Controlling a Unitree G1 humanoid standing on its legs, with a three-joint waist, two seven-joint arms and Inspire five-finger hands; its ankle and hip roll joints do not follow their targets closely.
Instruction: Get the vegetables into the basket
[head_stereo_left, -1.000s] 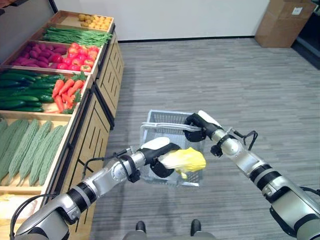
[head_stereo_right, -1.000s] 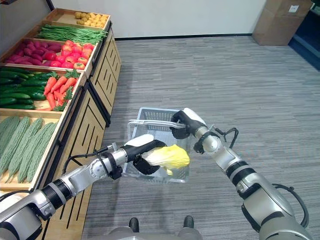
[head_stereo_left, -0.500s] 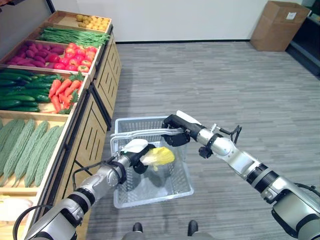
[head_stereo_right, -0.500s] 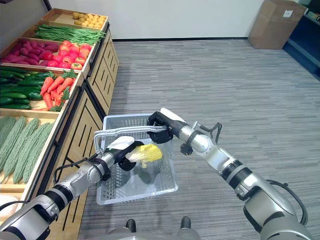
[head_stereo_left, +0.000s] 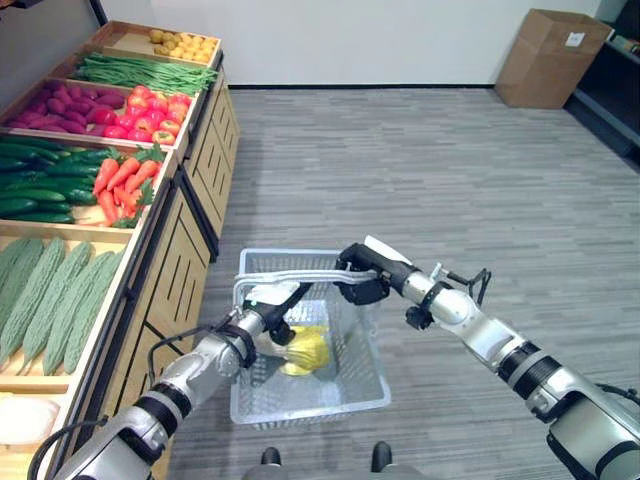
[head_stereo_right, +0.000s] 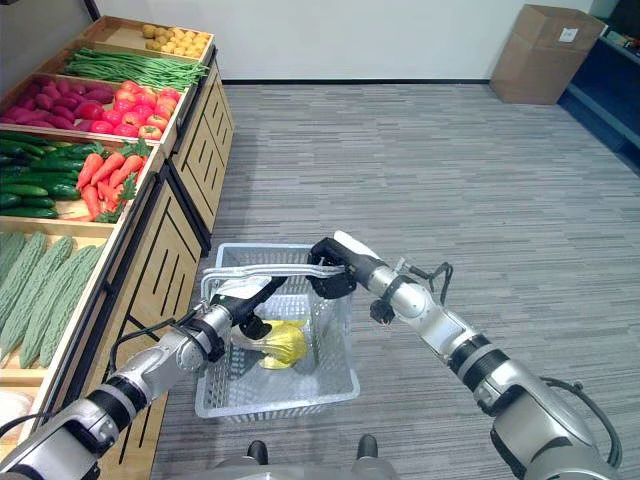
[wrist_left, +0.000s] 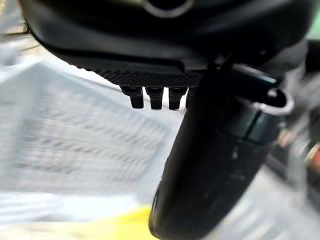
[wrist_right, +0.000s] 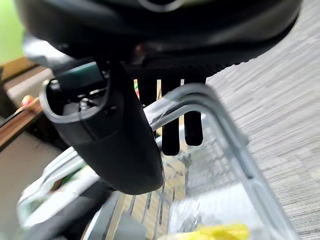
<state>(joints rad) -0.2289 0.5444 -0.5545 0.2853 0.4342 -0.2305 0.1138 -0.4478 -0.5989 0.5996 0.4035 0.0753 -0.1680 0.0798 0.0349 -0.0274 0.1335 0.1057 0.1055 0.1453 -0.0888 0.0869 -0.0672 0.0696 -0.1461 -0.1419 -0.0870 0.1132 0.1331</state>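
At lower centre, the yellow napa cabbage (head_stereo_left: 305, 350) lies inside the wire basket (head_stereo_left: 345, 395), released by the left hand (head_stereo_left: 272, 318), while the basket handle (head_stereo_left: 300, 277) is gripped by the right hand (head_stereo_left: 360, 275); release is judged next.

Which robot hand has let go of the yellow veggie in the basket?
The left hand. It is down inside the basket with the yellow vegetable, and it has already let go. The right hand is busy gripping the basket's handle.
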